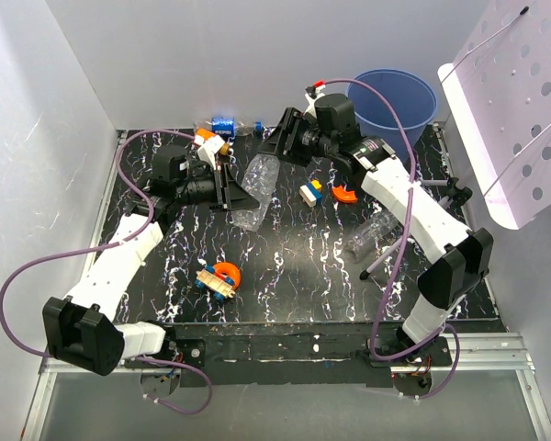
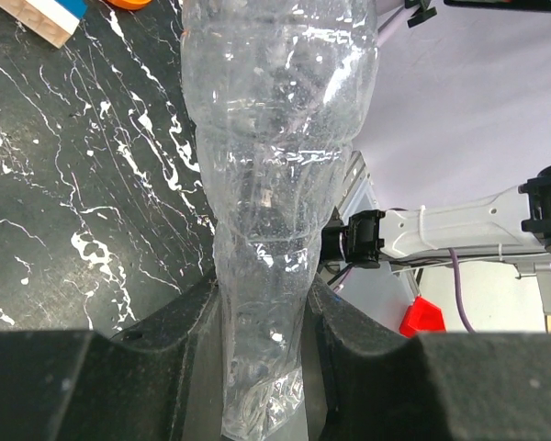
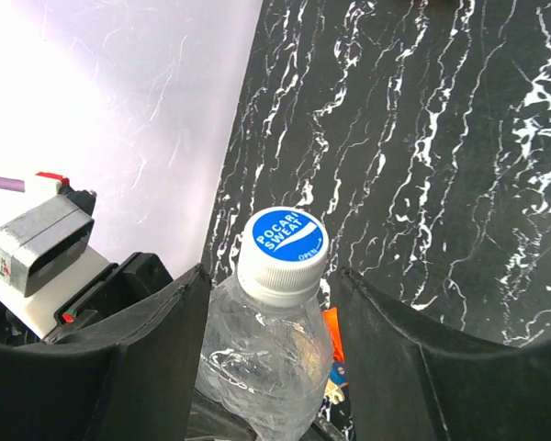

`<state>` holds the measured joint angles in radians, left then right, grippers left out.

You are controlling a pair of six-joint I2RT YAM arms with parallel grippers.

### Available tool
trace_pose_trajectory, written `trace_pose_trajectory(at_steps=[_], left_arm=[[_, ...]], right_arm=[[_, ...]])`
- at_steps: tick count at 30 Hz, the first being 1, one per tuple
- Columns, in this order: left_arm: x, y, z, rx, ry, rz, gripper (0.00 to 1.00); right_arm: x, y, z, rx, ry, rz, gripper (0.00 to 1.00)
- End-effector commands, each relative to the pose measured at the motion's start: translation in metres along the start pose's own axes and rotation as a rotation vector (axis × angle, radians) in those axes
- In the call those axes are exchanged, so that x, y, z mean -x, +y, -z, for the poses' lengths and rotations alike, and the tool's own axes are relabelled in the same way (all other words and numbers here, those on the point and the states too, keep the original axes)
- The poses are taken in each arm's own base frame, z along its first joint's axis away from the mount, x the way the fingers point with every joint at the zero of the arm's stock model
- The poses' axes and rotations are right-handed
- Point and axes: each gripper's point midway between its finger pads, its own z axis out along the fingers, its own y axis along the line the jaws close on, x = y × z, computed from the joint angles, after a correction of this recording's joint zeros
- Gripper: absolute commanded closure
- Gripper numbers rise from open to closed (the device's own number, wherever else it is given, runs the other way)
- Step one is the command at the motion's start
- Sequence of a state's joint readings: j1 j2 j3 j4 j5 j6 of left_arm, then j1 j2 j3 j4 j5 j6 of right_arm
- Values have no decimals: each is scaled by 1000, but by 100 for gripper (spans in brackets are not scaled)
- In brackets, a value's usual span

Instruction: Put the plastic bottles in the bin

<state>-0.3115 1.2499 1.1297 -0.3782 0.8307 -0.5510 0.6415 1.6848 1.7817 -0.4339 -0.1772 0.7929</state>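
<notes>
A crushed clear bottle [image 1: 255, 188] hangs over the middle of the black marbled table, between both arms. My left gripper [image 1: 228, 193] [image 2: 264, 285] is shut on the flattened bottom end of this bottle [image 2: 275, 138]. My right gripper [image 1: 274, 152] [image 3: 274, 276] is closing on the same bottle [image 3: 266, 367] just under its white and blue cap [image 3: 282, 241]. A second clear bottle [image 1: 375, 234] lies on the table under the right arm. A blue-labelled bottle [image 1: 224, 124] lies at the back edge. The blue bin [image 1: 413, 124] stands at the back right, behind the right arm.
A yellow-blue block [image 1: 309, 193] and an orange toy [image 1: 344, 193] lie right of the held bottle. An orange-and-blue toy [image 1: 219, 276] sits near the front. A white perforated panel [image 1: 514, 110] leans in at the right. Grey walls close the left and back.
</notes>
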Motion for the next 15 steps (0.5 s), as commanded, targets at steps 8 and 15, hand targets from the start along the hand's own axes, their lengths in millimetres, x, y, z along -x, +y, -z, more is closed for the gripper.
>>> trace_pose_trajectory(at_steps=[8,15], left_arm=[[5,-29,16,-57,-44,-101,100],[5,-26,16,-44,-48,-102,100]], right_arm=[[32,14,3,54,-96,-33,70],[31,8,-5,55,-66,-49,58]])
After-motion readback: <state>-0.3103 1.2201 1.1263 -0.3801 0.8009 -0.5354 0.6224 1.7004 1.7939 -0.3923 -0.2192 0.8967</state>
